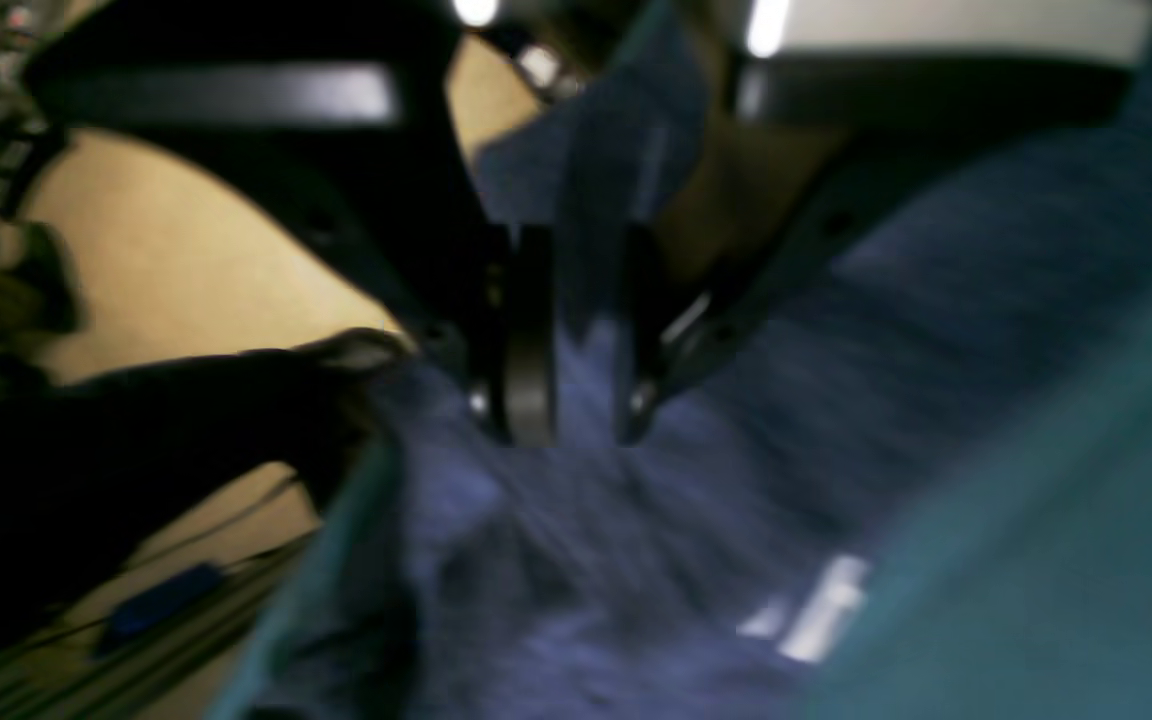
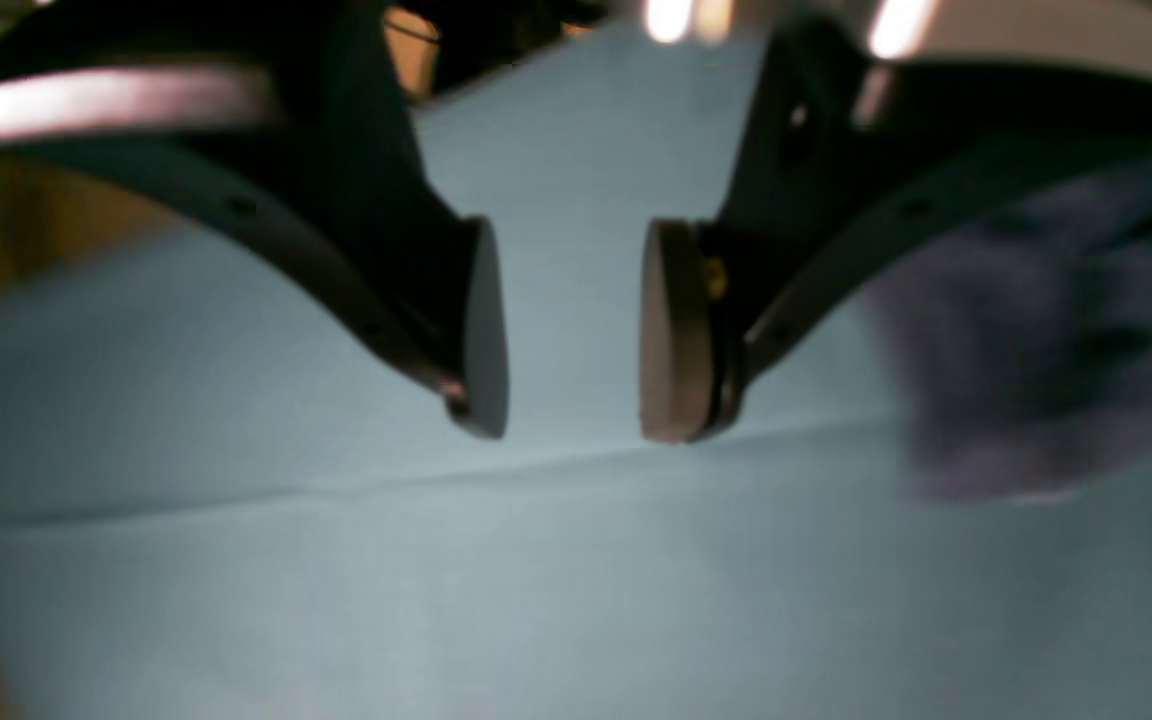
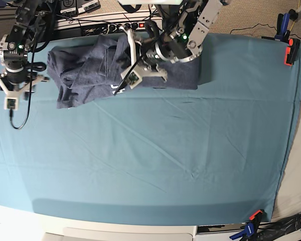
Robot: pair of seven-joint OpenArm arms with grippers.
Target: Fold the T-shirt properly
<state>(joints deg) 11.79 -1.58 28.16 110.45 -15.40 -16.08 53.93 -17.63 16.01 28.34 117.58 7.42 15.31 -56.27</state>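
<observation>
- Teal cloth [image 3: 155, 165] covers the table; the T-shirt [image 3: 85, 70] lies crumpled at its far edge.
- Left gripper [image 1: 568, 420]: jaws slightly apart, empty, above the shirt.
- Right gripper [image 2: 574, 415]: jaws apart, empty, beside the shirt.
- Soft, light, floppy fabric; hems or shoulder seams look the best hold.

The base view is evenly and brightly lit from above, and the teal table cloth [image 3: 155, 150] is rendered sharply, with only faint shadows along its creases. Both wrist views are dim and heavily blurred. Glare is seen along their top edges. In the left wrist view the T-shirt [image 1: 636, 520] is smeared by motion blur, and its lettering is left unreadable.
</observation>
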